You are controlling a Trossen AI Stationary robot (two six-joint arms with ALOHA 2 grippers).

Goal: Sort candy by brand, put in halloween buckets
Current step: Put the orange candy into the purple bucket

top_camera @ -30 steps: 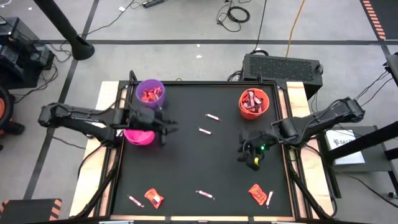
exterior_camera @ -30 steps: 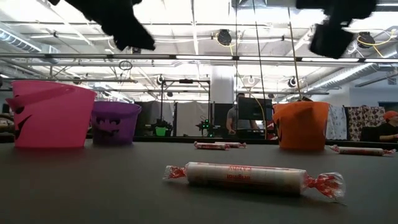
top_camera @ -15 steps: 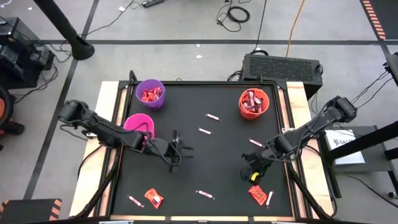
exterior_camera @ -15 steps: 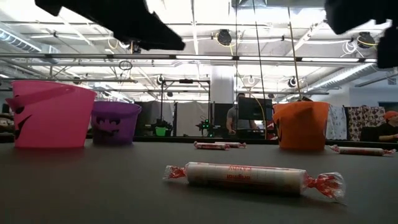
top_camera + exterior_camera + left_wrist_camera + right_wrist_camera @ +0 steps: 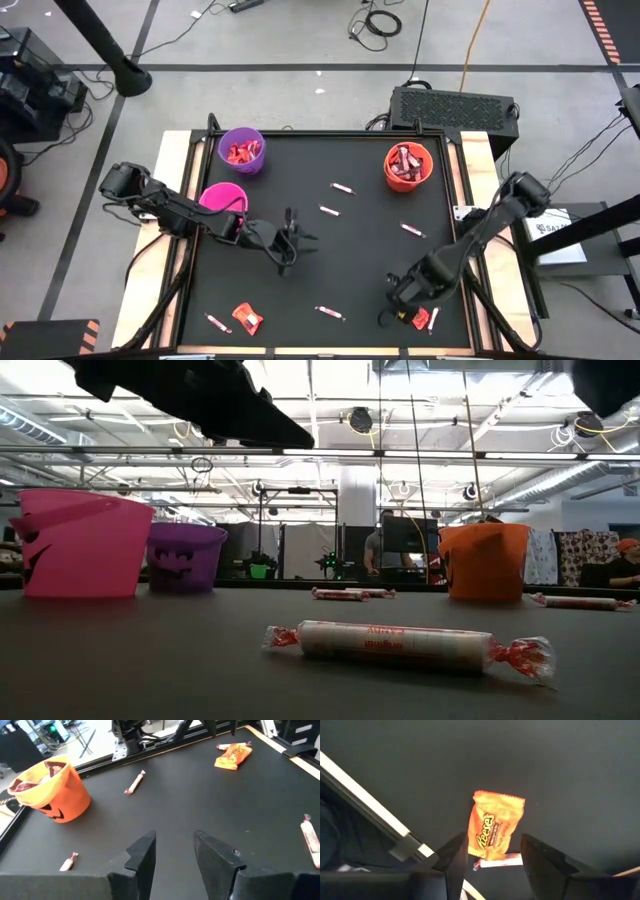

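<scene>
Your right gripper (image 5: 490, 862) has travelled down to the orange packet (image 5: 495, 831), which now lies between its open fingers, not yet gripped (a thin stick (image 5: 496, 862) lies just beside). Left gripper (image 5: 172, 852), also open, hovers over bare table (image 5: 200, 795); the orange bucket (image 5: 408, 166) awaits.

We are in a robotics lab or open workshop hall. From above we see a concrete floor (image 5: 300, 40) marked with tape lines, loose cables (image 5: 380, 20), a black equipment case (image 5: 452, 108) behind the bench (image 5: 340, 250) and a dark stand (image 5: 105, 50). Across the bench the hall shows a ceiling of strip lights (image 5: 120, 410), other workstations and a person (image 5: 375, 550) standing at a monitor.
</scene>
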